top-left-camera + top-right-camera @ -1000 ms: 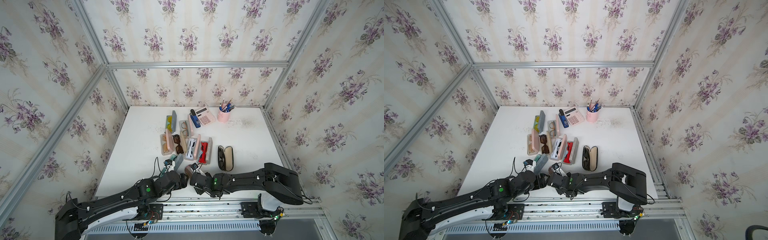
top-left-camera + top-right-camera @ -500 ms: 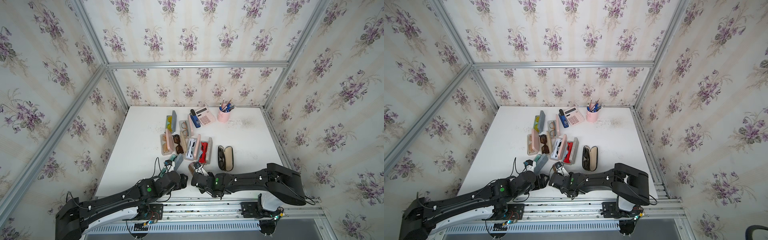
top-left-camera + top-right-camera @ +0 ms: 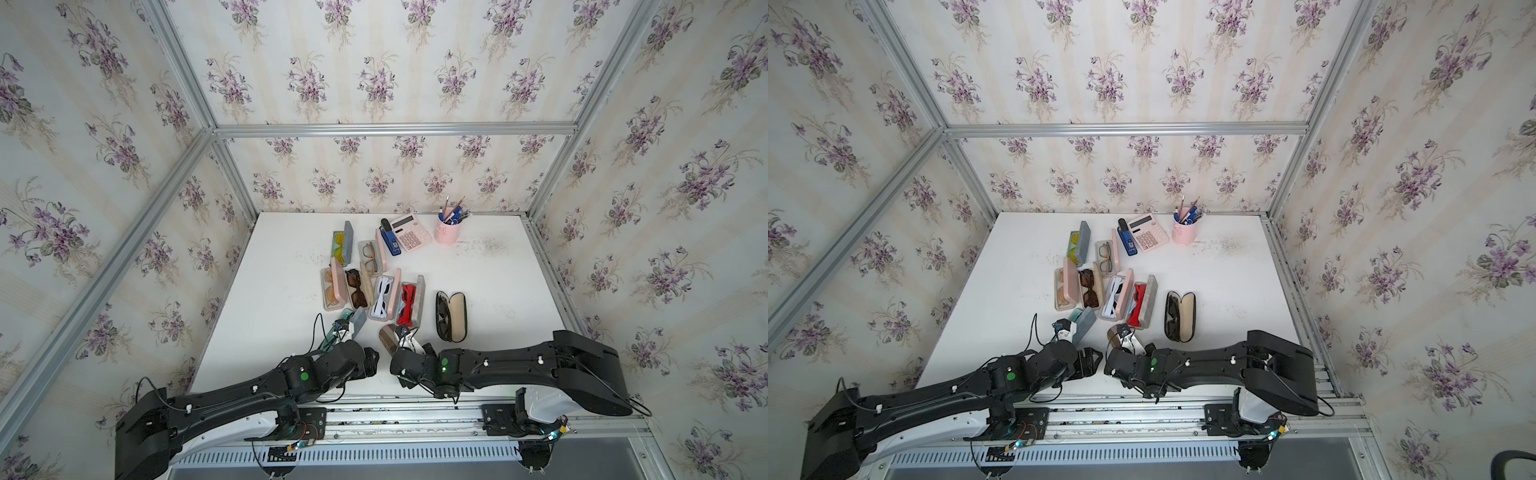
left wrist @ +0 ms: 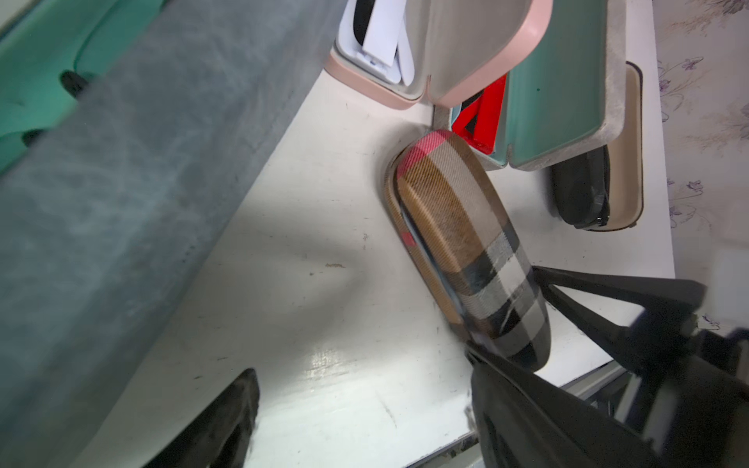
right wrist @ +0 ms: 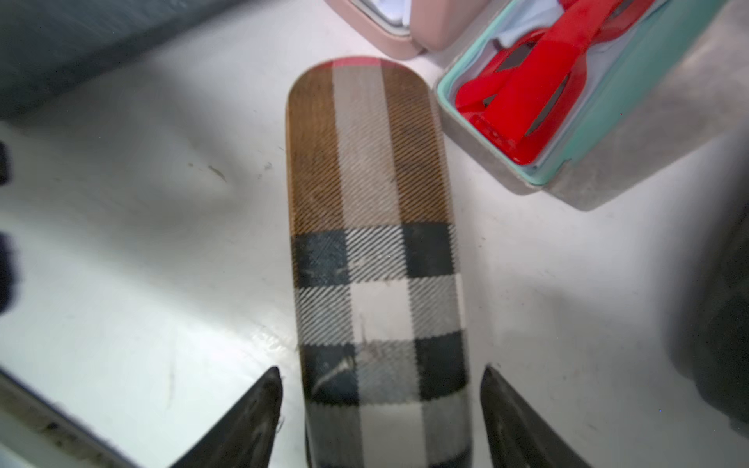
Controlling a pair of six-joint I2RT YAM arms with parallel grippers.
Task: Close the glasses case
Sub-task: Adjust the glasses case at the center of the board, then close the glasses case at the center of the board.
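A: Status, sweeping left to right?
B: Well, the left end effector (image 4: pixel 364 385) is hanging spread, gripping nothing. The plaid case (image 5: pixel 377 202) is lying at six o'clock on the tabletop (image 3: pixel 498 291), lid seemingly ajar. The right end effector (image 5: pixel 381 372) is straddling it, spread.
A: Advice?
B: Pressing down squarely, mid-lid, avoiding sliding it.

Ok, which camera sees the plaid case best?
The right wrist view: the plaid case fills the middle, from above. The left wrist view shows it slanted, from the side. In both top views it is tiny.
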